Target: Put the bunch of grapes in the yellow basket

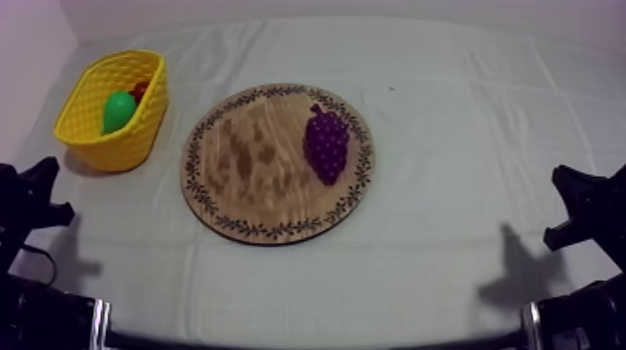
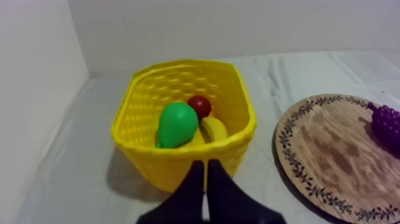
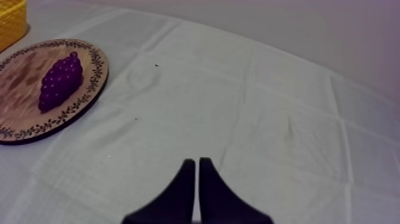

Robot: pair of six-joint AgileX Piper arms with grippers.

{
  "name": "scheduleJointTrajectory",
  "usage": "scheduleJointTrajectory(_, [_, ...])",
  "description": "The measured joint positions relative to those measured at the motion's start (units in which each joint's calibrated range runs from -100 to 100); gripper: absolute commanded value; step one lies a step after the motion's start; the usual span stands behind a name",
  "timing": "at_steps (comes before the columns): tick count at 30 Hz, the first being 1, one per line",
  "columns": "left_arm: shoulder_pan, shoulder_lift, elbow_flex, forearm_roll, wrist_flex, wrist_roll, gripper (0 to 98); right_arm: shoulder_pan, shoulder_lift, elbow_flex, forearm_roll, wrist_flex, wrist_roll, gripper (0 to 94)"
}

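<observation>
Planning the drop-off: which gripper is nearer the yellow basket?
Left. The left gripper sits just in front of the yellow basket. The right gripper rests far off, to the right of the wooden board.

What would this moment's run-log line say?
bunch of grapes on wooden board, untouched | yellow basket holds pear, banana, small red fruit | left gripper shut, moving | right gripper shut, at rest

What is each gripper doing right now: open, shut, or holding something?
Left gripper: shut on nothing, facing the yellow basket.
Right gripper: shut on nothing, over the cloth.
</observation>
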Motion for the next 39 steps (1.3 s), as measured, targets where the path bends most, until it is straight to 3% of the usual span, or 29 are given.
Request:
scheduleJointTrajectory(4, [0.66, 4.86, -4.75, -0.19, 0.52, 1.13, 0.0, 0.00, 0.00, 0.00, 0.00, 0.00, 0.00, 0.4])
scheduleJointTrajectory(9, [2.79, 12.89, -15.19, -0.76, 5.54, 3.38, 0.0, 0.00, 0.00, 0.00, 0.00, 0.00, 0.00, 0.4])
scheduleJointTrajectory(27, [12.55, 41.76, -60.86, -7.77, 28.95, 14.27, 0.0, 0.00, 0.00, 0.00, 0.00, 0.00, 0.00, 0.4])
scheduleJointTrajectory(39, [18.14, 59.61, -83.09, -8.60, 37.96, 16.12, 0.0, 0.00, 0.00, 0.00, 0.00, 0.00, 0.24, 0.4])
